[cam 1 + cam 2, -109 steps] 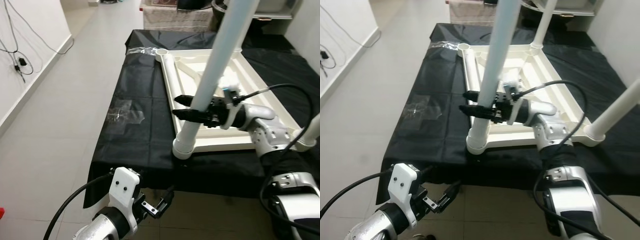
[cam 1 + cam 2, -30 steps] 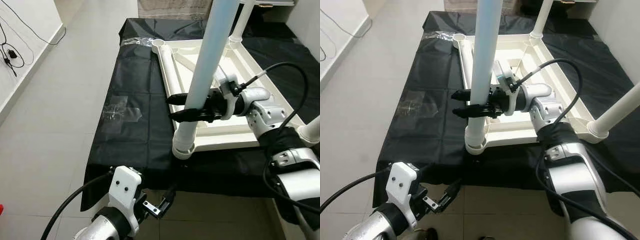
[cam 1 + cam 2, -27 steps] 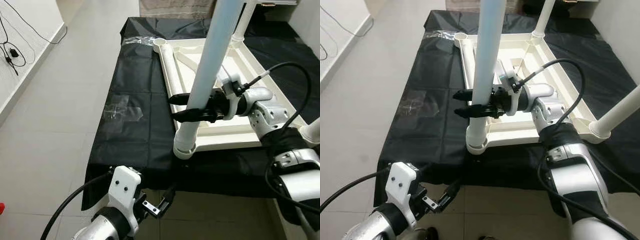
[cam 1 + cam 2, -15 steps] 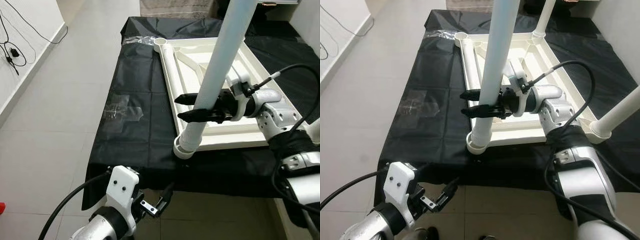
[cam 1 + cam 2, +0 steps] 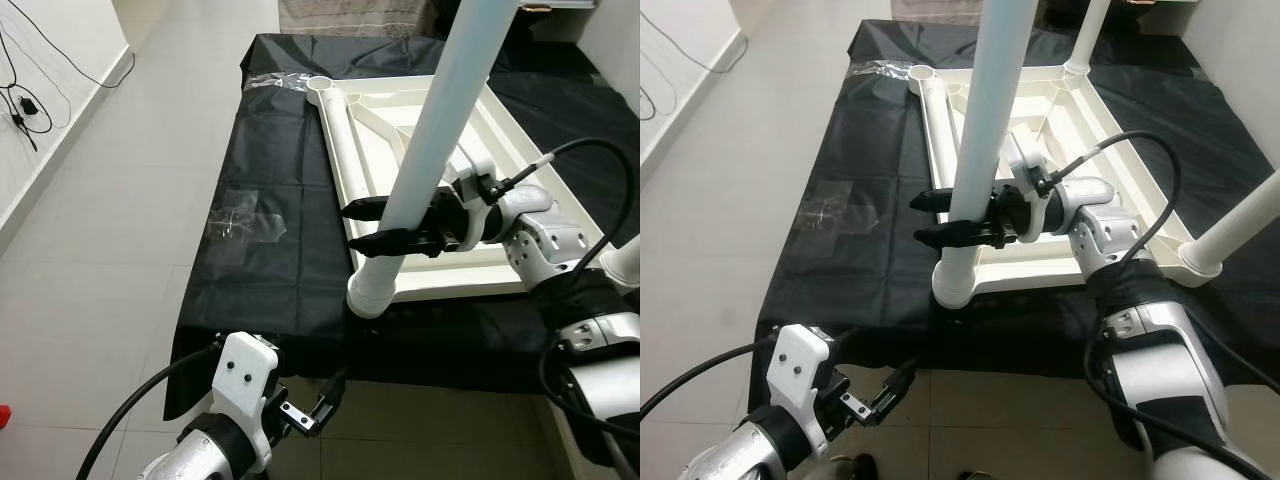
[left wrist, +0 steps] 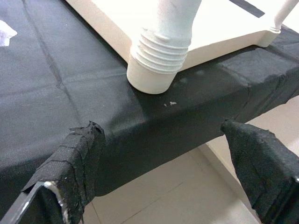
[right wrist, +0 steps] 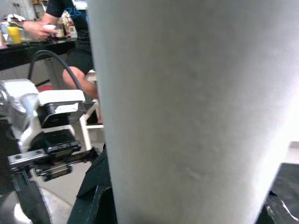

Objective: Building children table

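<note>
Tabletop (image 5: 470,255) of white plastic, lying upside down on a black cloth (image 5: 270,160) that covers the low table beneath it. A long white leg (image 5: 430,150) rises from the near left corner socket (image 5: 372,295) of the tabletop and leans slightly away from vertical; the left wrist view shows its threaded collar (image 6: 161,46) seated just above the socket rim. A second white leg (image 5: 1238,222) stands at the near right corner, and a third leg (image 5: 1087,35) at the far right corner. The far left corner carries an open round socket (image 5: 322,84) with no leg in it.

Right pincer (image 5: 375,226) reaches in from the right, its two black fingers (image 5: 362,208) set one on either side of the near left leg and closed against it, well above the socket. The right wrist view is taken up largely by the pale surface of this leg (image 7: 187,112), with a person (image 7: 70,28) at a counter in the background.

Left pincer (image 5: 318,405) hangs low in front of the table edge over the tiled floor (image 5: 130,200), fingers (image 6: 79,158) spread apart and holding nothing. A piece of clear plastic wrapping (image 5: 245,222) lies on the cloth to the left of the tabletop.
</note>
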Robot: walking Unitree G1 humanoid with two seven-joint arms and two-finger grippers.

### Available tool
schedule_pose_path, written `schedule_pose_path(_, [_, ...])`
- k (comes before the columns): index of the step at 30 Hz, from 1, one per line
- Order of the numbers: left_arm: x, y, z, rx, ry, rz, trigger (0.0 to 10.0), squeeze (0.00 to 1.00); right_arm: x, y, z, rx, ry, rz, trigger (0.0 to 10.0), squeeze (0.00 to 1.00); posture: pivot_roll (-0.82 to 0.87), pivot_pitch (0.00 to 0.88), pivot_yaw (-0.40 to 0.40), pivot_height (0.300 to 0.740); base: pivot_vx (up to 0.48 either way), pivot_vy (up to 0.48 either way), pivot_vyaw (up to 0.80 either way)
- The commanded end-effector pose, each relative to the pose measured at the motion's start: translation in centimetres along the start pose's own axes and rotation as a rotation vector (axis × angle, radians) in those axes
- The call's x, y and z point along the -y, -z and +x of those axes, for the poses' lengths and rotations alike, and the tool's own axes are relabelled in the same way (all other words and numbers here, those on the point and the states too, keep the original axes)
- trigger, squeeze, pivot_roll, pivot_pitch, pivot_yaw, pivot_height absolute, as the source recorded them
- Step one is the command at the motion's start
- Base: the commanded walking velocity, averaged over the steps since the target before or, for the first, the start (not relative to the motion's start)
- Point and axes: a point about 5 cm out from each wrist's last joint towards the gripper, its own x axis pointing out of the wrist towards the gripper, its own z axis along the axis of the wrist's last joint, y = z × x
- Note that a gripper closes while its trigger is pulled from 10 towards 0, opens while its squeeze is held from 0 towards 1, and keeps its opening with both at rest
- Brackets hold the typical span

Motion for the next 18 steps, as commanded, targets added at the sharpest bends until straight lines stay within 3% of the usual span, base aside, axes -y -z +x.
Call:
schedule_pose_path(1, [0.1, 0.4, -0.2, -0.028, 0.001, -0.006, 10.0, 0.0, -0.3, 2.5, -0.3, -0.063, 0.017, 0.083, 10.0, 0.0, 0.13, 0.247, -0.03, 0.74, 0.0, 0.0, 0.0])
schedule_pose_path(18, [0.1, 0.5, -0.2, -0.027, -0.001, -0.01, 10.0, 0.0, -0.4, 2.3, -1.0, -0.095, 0.027, 0.085, 10.0, 0.0, 0.12, 0.257, -0.032, 0.74, 0.0, 0.0, 0.0])
